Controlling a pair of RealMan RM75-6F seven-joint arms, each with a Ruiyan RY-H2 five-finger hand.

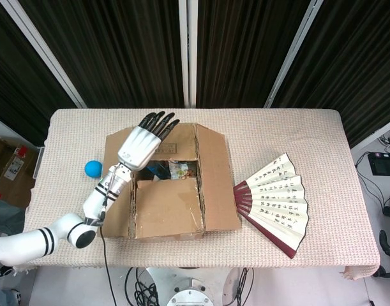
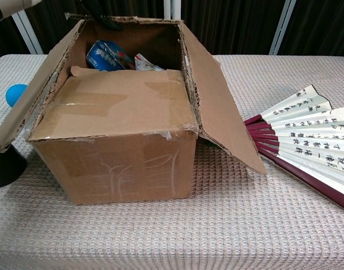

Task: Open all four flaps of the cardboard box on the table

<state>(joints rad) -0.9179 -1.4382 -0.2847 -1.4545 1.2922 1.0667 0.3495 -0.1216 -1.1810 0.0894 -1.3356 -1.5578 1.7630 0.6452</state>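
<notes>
The cardboard box [image 1: 169,185] stands mid-table. Its left flap [image 1: 117,191] and right flap [image 1: 217,178] hang outward. The far flap [image 2: 139,38] is only partly raised, its printed outer face up. The near flap [image 2: 115,104] lies flat over the front half of the opening. My left hand [image 1: 142,139] reaches over the box's far left corner, fingers stretched out and apart against the far flap, holding nothing. Behind the near flap a blue packet [image 2: 107,56] and other wrappers show inside the box. My right hand is at the right edge of the head view.
A blue ball [image 1: 93,168] lies left of the box. An unfolded paper fan [image 1: 274,201] lies on the right, close to the right flap's edge. My left forearm [image 1: 99,201] crosses above the left flap. The cloth-covered table [image 1: 297,134] is bare at the far right.
</notes>
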